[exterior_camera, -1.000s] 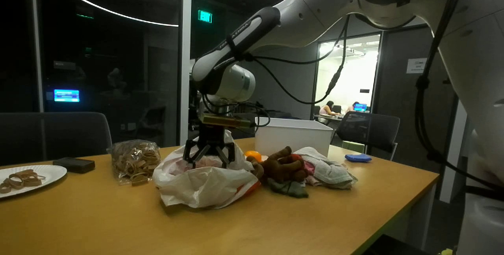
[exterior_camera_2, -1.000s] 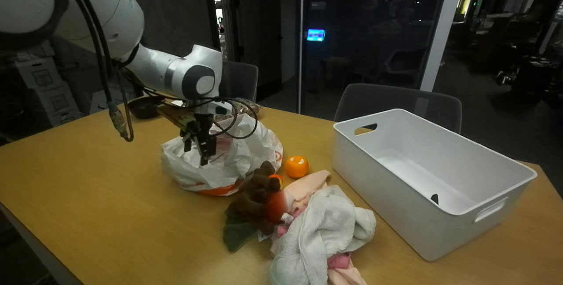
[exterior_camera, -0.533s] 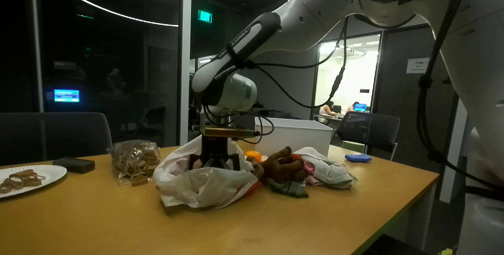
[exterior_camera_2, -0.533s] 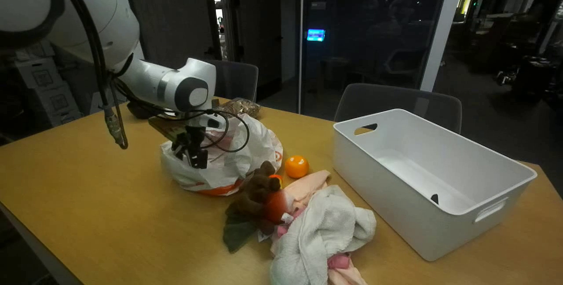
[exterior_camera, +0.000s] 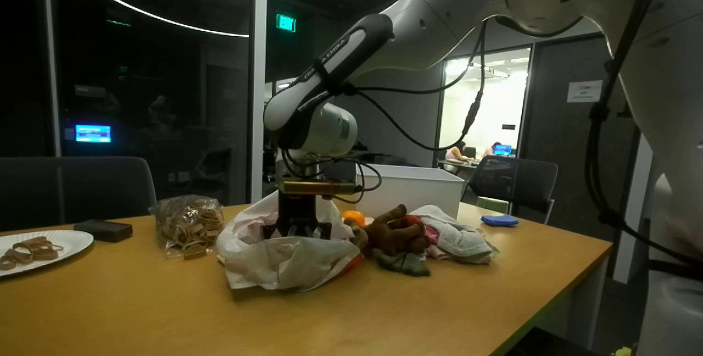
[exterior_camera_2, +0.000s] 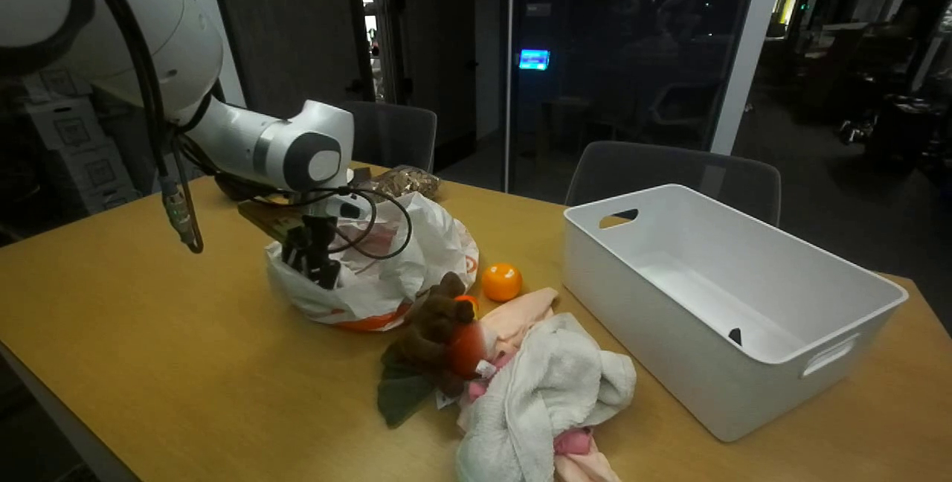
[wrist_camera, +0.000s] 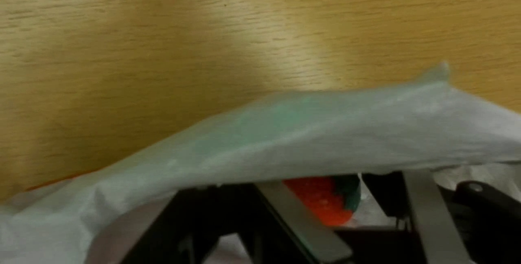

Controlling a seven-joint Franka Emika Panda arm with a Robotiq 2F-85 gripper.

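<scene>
A: Surface?
B: Wood-grained table [exterior_camera_2: 186, 303]; landmark, one white bag [exterior_camera: 291, 265], thin crinkled plastic, mouth gaping.
A: Contents?
B: One strawberry-shaped piece [wrist_camera: 317, 196], bright red, green cap, inside the bag, between the jaws of the gripper [exterior_camera: 297, 233].
A: Held?
B: Jaws partly apart; tips hidden behind the bag's rim, grip cannot be told.
A: Around the bag?
B: Just beside: brown plush toy [exterior_camera_2: 430, 329], glossy orange ball [exterior_camera_2: 501, 283]. Farther off: fluffy pale towel [exterior_camera_2: 550, 378], smooth white oblong bin [exterior_camera_2: 654, 326].

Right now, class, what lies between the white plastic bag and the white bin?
In an exterior view, a shiny round orange thing lies between the white plastic bag and white bin; peach cloth lies beside it.
</scene>
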